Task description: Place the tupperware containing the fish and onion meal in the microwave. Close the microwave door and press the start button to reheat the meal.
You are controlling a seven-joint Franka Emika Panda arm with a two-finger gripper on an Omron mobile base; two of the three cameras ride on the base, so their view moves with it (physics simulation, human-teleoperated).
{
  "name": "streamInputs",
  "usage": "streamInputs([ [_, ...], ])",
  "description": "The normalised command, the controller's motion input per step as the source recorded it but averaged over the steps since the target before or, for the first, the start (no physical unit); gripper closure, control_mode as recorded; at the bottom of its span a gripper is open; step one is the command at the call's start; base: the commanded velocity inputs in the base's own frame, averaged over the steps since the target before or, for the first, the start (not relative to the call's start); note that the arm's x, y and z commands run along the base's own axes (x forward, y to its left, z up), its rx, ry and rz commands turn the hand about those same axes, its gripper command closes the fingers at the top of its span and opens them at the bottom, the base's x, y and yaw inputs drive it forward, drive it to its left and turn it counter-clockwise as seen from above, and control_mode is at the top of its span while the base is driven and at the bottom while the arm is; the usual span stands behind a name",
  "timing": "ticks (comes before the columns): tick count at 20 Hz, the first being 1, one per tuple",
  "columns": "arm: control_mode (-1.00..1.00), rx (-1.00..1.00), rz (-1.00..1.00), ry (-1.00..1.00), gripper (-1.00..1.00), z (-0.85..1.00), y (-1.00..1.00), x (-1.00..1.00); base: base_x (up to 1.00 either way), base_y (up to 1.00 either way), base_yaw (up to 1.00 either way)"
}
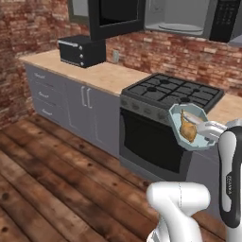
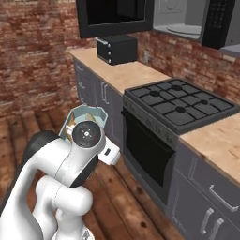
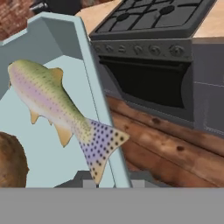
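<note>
microwave cavity: wide dark grey microwave [image 1: 189, 19] stands open high on the brick wall, pale cavity free above the round turntable plate [image 1: 181, 27]
door: black-framed glass microwave door [image 1: 116, 16] swung out left, blocks approach from that side
below: black gas stove [image 1: 172, 92] sits under the cavity, air between them free
counter left: small black toaster oven [image 1: 81, 51] well apart
floor: wooden floor [image 1: 56, 189] open before the stove

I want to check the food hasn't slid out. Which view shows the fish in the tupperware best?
The hand view: the fish lies large inside the tupperware, tail overlapping the rim. The left base view shows it barely, beside the golden-brown food. In the right base view the arm hides most of the tub.
</note>
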Motion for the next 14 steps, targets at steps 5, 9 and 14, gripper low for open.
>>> streamInputs([
  [5,1.00,0.00,0.00,0.00,1.00,0.00,0.00,0.00,1.00,-0.03,-0.01],
  [9,1.00,0.00,0.00,0.00,1.00,0.00,0.00,0.00,1.00,-0.01,-0.10],
  [14,1.00,0.00,0.00,0.00,1.00,0.00,0.00,0.00,0.97,0.00,-0.24],
])
